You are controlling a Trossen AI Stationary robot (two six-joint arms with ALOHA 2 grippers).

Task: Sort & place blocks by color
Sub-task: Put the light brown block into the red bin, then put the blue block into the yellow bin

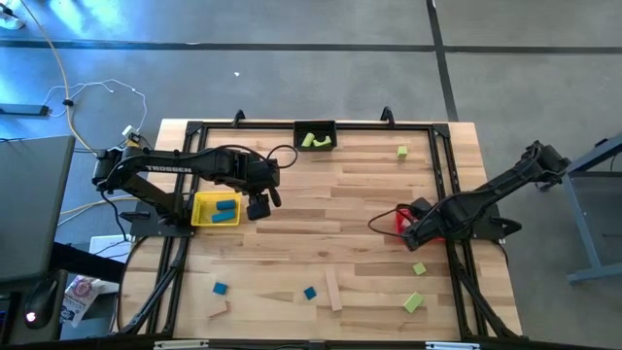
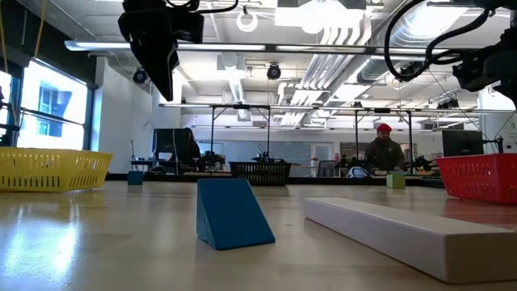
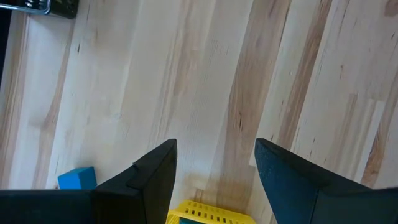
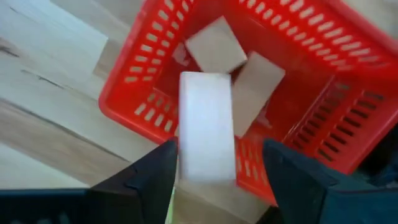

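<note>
My right gripper [image 4: 217, 149] points down, open, over the red bin [image 4: 298, 37] at the table's right side [image 1: 400, 222]. A plain wood block [image 4: 206, 127] shows between its fingers above two more wood blocks [image 4: 216, 45] in the bin. My left gripper [image 3: 216, 149] hangs open and empty over bare table beside the yellow bin [image 1: 200, 220], which holds blue blocks [image 1: 225, 207]. Green blocks [image 1: 315, 141] lie in the black bin [image 1: 315, 124] at the far edge. Loose blue [image 1: 220, 289], green [image 1: 413, 302] and wood [image 1: 333, 290] blocks lie near the front. My right gripper stands with its fingers wider apart than the plain wood block [image 4: 206, 93] between them. A gap shows between the block and one finger [image 4: 292, 180]. The block lies close to the other finger [image 4: 155, 174]; whether it touches it I cannot tell.
A black frame [image 1: 442, 175] runs around the work area. One green block [image 1: 401, 151] lies at the far right and another [image 1: 419, 268] in front of the red bin. In the low view a blue wedge [image 2: 230, 214] and a wood bar [image 2: 404, 230] lie near the front edge.
</note>
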